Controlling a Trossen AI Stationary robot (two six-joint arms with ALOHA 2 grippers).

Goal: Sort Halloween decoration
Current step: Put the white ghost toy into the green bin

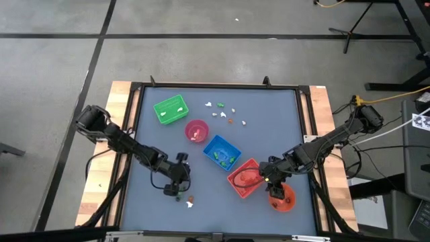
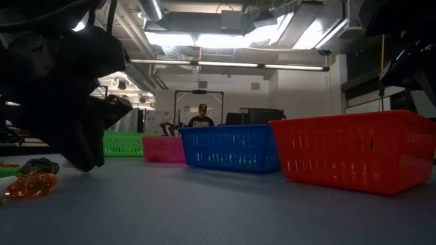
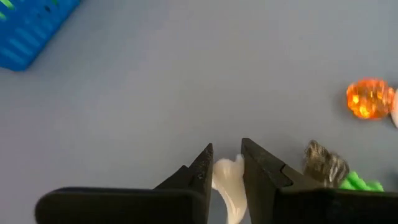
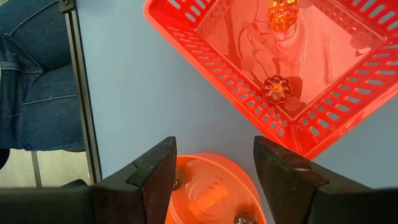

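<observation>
The big gray table [image 1: 269, 121] holds everything, and the blue tray [image 1: 222, 152] sits near its middle. The red tray [image 1: 243, 179] is close to the blue tray's corner on the side toward the right arm. The green tray [image 1: 170, 109] is well apart from the blue tray, toward the far left corner. The pink bowl [image 1: 196, 131] is just beside the blue tray, between it and the green tray. The orange bowl [image 1: 281, 197] is past the red tray, on the side away from the blue tray, near the table's front edge. The left gripper [image 3: 226, 163] is low over the table, on the left side of the blue tray and toward the front, and its fingers pinch a small white trinket [image 3: 227, 180]. Just beside it lie an orange trinket [image 3: 369, 98], a dark trinket [image 3: 324, 162] and a green trinket [image 3: 360, 183]. The right gripper [image 4: 214, 163] hangs over the orange bowl with its fingers about half open and nothing between them. The red tray has two orange trinkets [image 4: 276, 88] inside. The blue tray has green bits [image 1: 222, 157] in it. The green tray and the pink bowl each hold small white pieces. More little white trinkets [image 1: 220, 107] lie loose on the table, behind the blue tray. A person [image 2: 199, 118] is in the room far behind the table.
</observation>
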